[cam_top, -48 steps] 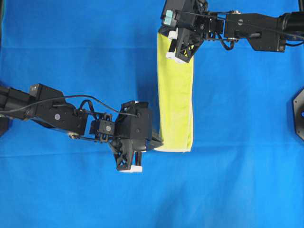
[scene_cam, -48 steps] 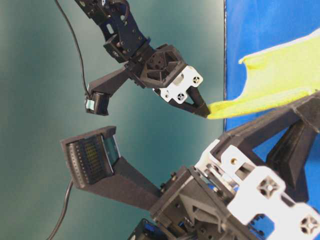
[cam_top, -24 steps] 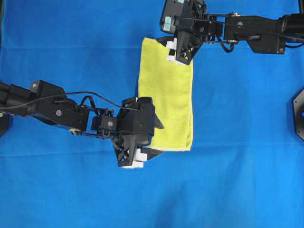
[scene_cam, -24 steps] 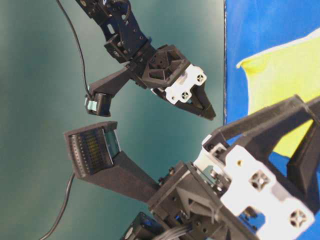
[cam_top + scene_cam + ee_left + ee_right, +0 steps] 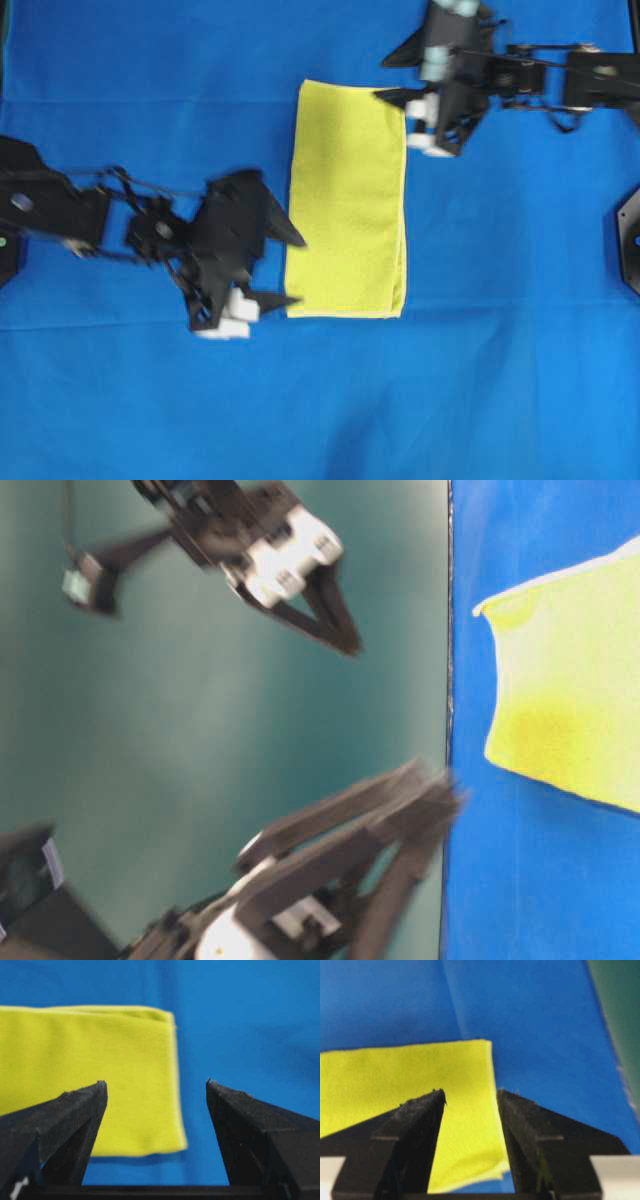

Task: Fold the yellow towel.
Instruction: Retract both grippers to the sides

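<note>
Lying flat on the blue cloth (image 5: 120, 400) covering the desk, the yellow towel (image 5: 348, 200) is showing as a folded rectangle whose long axis is running from the far edge of the overhead view toward the near one. The left tool (image 5: 288, 270) is hanging with its jaws spread wide and empty just beside the towel's near left corner. The right tool (image 5: 392, 78) is likewise gaping and gripping nothing, sitting at the far right corner. Both tools are about equally near, each at opposite short ends, so a further fold along the length would probably be calling for one end to be carried over the other.
</note>
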### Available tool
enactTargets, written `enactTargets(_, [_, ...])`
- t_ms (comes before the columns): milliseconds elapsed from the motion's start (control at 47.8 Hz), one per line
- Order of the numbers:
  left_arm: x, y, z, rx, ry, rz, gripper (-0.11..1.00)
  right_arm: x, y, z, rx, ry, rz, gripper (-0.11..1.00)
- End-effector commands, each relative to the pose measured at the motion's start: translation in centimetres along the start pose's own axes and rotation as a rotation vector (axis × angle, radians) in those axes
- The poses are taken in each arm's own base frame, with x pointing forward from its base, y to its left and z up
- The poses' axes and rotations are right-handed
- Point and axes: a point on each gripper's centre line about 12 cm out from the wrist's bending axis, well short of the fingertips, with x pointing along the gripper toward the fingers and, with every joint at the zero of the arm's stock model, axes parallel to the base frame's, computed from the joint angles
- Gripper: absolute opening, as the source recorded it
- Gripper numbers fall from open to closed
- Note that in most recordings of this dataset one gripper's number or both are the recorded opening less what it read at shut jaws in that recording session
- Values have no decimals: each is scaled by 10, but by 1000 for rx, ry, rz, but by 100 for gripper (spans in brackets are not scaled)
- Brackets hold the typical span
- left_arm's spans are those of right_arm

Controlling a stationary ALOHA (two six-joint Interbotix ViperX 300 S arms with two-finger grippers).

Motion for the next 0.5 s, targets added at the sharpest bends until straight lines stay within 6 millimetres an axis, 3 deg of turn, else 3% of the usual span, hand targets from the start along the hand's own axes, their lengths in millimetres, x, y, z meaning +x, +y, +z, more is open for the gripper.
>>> enactTargets(0, [-23, 13, 16, 2, -73, 31, 76, -32, -2, 15, 24, -102, -5, 51])
enactTargets(146, [-56, 31, 20, 35, -160, 83, 76, -65, -1, 9, 64, -179, 0, 51])
enactTargets(272, [-83, 46, 12, 50, -218, 135, 76, -86, 0, 1, 97, -214, -1, 51])
enactTargets(481, [-121, 52, -9, 41, -275, 174, 75, -103, 4, -26, 141, -219, 7, 51])
